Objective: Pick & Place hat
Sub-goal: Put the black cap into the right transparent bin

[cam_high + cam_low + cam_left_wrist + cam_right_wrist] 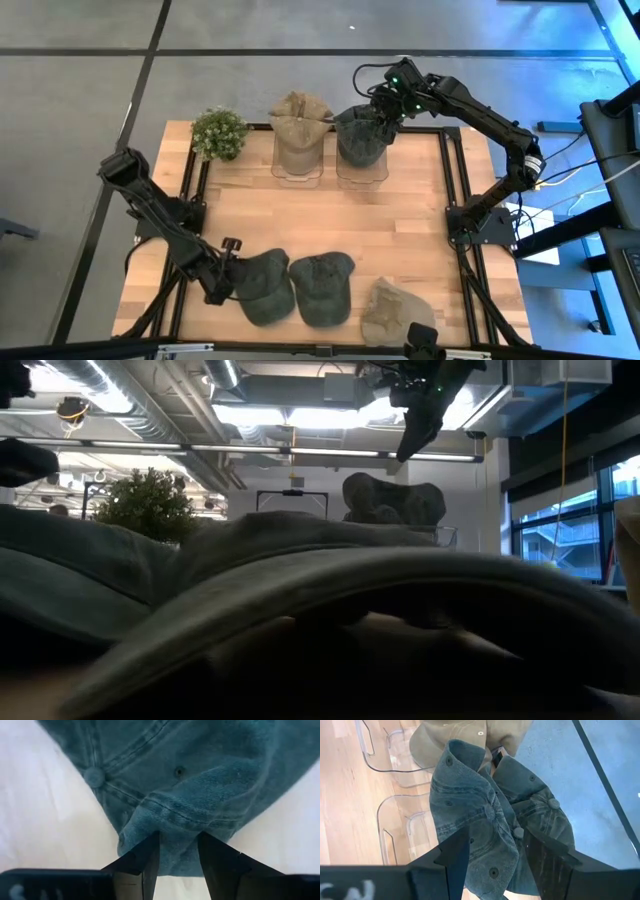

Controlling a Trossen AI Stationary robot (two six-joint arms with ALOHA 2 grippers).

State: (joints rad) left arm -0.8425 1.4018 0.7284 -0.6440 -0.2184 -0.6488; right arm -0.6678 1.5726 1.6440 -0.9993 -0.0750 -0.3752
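While the left gripper (178, 851) moved in on the dark green denim cap (262, 284) at the table's near edge, right gripper (495, 851) stayed part open at the stacked dark green caps (358, 135) over a clear plastic stand (362, 168).

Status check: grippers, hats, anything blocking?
Left gripper moving in on the dark hat at the near edge. Right gripper part open at the dark hats on the clear stand. No obstruction seen.

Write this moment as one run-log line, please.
left pincer: moving in on dark hat on table | right pincer: part open at dark hat on stand | tan hat: waiting
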